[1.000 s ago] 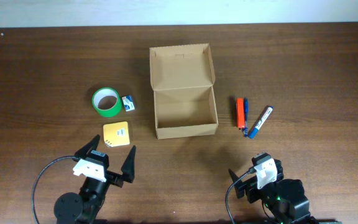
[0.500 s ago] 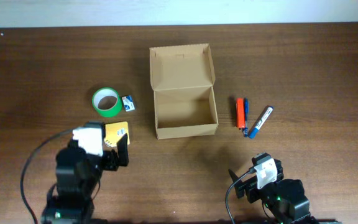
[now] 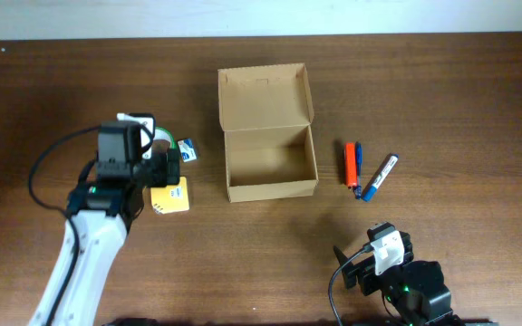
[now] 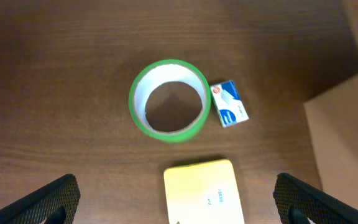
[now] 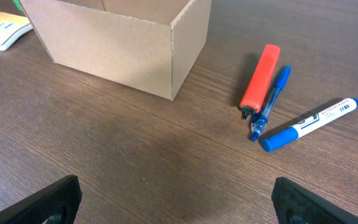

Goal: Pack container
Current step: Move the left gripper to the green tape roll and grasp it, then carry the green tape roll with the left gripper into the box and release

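Note:
The container, a tan cardboard box (image 3: 270, 149), stands open at mid-table with its flap lid folded back; its wall shows in the right wrist view (image 5: 117, 43) and at the edge of the left wrist view (image 4: 347, 130). My left gripper (image 3: 163, 168) is open and empty, hovering above a green tape roll (image 4: 169, 99) and a yellow pad (image 4: 204, 191). In the overhead view the arm hides most of the roll (image 3: 166, 136). My right gripper (image 5: 179, 202) is open and empty near the front edge (image 3: 362, 256).
A small blue-and-white packet (image 4: 229, 104) lies between the roll and the box. An orange marker (image 5: 260, 83), a blue pen (image 5: 271, 99) and a white-and-blue marker (image 5: 309, 123) lie right of the box. The yellow pad (image 3: 170, 196) sits left of the box front.
My left arm has swung from the front edge out over the yellow pad and on to the tape roll, gripper still open. The right arm has not moved.

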{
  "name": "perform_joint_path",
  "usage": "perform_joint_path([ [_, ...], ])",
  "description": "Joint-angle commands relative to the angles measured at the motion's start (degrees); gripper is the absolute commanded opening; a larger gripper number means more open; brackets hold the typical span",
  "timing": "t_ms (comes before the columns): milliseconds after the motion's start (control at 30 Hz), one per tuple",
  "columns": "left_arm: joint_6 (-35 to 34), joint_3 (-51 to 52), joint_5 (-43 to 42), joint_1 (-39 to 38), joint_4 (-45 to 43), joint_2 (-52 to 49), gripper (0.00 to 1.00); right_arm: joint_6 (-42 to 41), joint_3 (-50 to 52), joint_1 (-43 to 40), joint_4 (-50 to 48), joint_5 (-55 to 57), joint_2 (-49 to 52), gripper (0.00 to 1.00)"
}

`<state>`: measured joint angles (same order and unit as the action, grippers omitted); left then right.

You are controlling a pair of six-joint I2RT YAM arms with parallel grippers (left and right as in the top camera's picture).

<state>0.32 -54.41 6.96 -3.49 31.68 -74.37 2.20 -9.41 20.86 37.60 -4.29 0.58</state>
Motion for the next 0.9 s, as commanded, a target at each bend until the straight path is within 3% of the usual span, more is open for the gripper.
perform_joint_path([
  [0,1.99,-3.78,1.88,-0.15,0.13,-4.9,1.0,0.39,0.39,-0.26,-0.13,0.5,-0.39,0.99],
  [300,3.26,-10.86,1.86,-0.11,0.11,-17.81,1.0,0.39,0.39,-0.26,-0.13,0.5,-0.39,0.99],
  [433,3.28,-12.41,1.55,-0.11,-0.07,-18.62,1.0,0.39,0.39,-0.26,-0.13,0.5,-0.39,0.99],
  [567,5.79,-12.46,-4.9,-0.15,-0.44,-18.62,1.0,0.39,0.39,-0.26,-0.13,0.48,-0.39,0.99],
  [867,5.81,-12.44,-6.43,-0.15,-3.65,-19.87,1.0,0.39,0.37,-0.26,-0.13,0.5,-0.39,0.99],
])
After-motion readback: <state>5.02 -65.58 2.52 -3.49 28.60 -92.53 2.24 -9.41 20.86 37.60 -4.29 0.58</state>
